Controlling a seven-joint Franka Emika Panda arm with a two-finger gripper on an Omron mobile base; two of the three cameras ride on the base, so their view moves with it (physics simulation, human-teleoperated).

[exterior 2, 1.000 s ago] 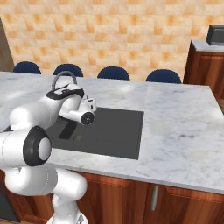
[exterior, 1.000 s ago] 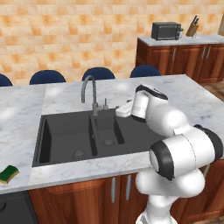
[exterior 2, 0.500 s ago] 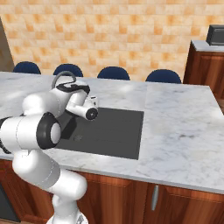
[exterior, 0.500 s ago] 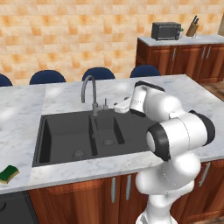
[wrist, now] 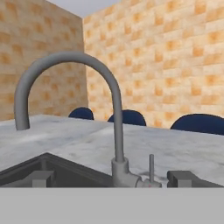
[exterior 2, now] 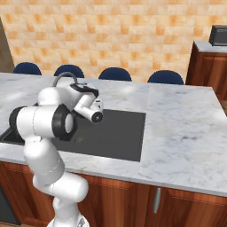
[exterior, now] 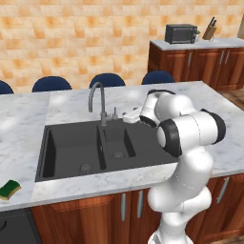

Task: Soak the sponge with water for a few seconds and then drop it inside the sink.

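The sponge point(exterior: 10, 189), yellow with a green top, lies on the marble counter at the front left, well away from the sink point(exterior: 71, 143). The dark double-basin sink also appears in the right base view as the sink point(exterior 2: 119, 128). My gripper point(exterior: 126, 116) hovers low at the sink's back rim, just right of the grey gooseneck faucet point(exterior: 97, 97), pointing at it. In the hand view my gripper point(wrist: 113, 179) stands open and empty, with the faucet point(wrist: 116, 131) and its small lever point(wrist: 151, 168) straight ahead between the fingertips point(wrist: 41, 178). No water shows at the spout.
Blue chairs point(exterior: 107, 79) line the far side of the island. A microwave point(exterior: 180, 33) and a knife block point(exterior: 208, 31) stand on the back counter. Bare marble counter point(exterior 2: 181, 128) stretches to the right of the sink.
The arm has folded and its elbow has swung up, while the hand stays beside the faucet's base. The jaws have stayed open.
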